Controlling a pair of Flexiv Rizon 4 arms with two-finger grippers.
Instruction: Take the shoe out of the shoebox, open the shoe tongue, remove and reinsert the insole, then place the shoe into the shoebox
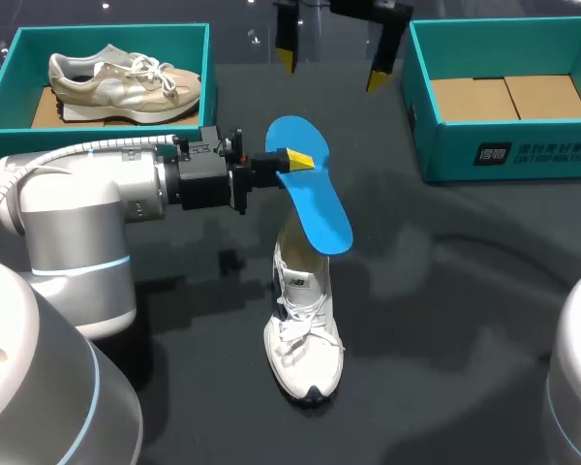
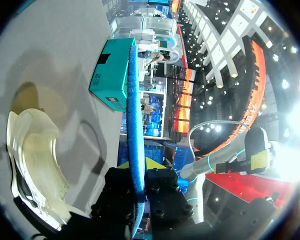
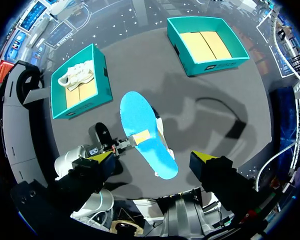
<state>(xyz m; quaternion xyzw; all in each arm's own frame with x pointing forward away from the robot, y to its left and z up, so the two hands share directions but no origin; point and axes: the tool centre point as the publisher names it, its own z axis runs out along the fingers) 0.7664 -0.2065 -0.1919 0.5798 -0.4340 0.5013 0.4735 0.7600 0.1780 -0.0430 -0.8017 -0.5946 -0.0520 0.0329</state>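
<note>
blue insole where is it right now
In the head view the blue insole is near the table's middle, gripped by the left hand and slanting down over the white shoe standing beneath it.

Your left arm (image 1: 87, 194) comes in from the left edge of the table (image 1: 465, 291) and lies flat, reaching sideways toward the middle. Your left gripper (image 1: 292, 160) pinches the blue insole (image 1: 315, 199) with one yellow tip on each side. Your right gripper (image 1: 334, 58) hangs high over the far edge, pointing down, with its fingers wide apart and holding nothing.
</note>
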